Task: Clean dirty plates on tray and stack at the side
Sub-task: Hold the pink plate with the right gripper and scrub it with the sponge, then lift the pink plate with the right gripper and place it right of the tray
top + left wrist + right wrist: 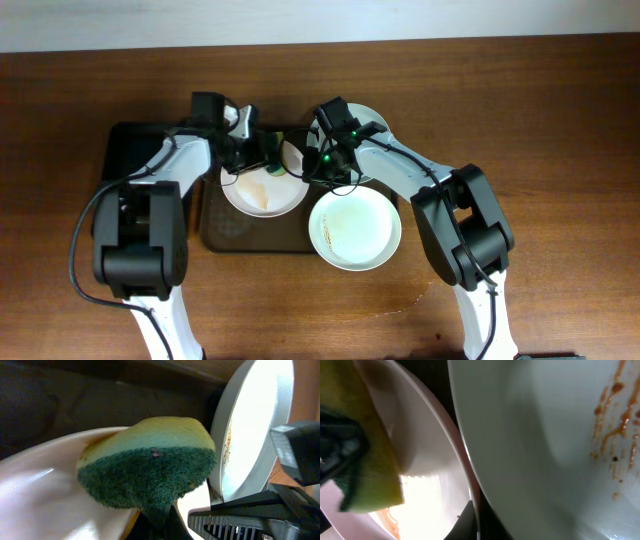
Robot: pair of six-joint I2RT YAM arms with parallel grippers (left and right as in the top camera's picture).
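A white plate (262,192) with orange-brown smears lies on the brown tray (235,236). My left gripper (262,150) is shut on a yellow and green sponge (150,465), which it holds at the plate's far rim (45,485). My right gripper (320,165) is shut on that plate's right rim (472,505). A second smeared plate (355,230) lies over the tray's right edge. A third plate (376,116) lies behind the right arm, mostly hidden from overhead, but fills the right of the right wrist view.
A smaller black tray (130,150) lies at the left, under the left arm. Bare wooden table (560,150) surrounds the trays. A curved mark (425,290) shows on the wood at the front right.
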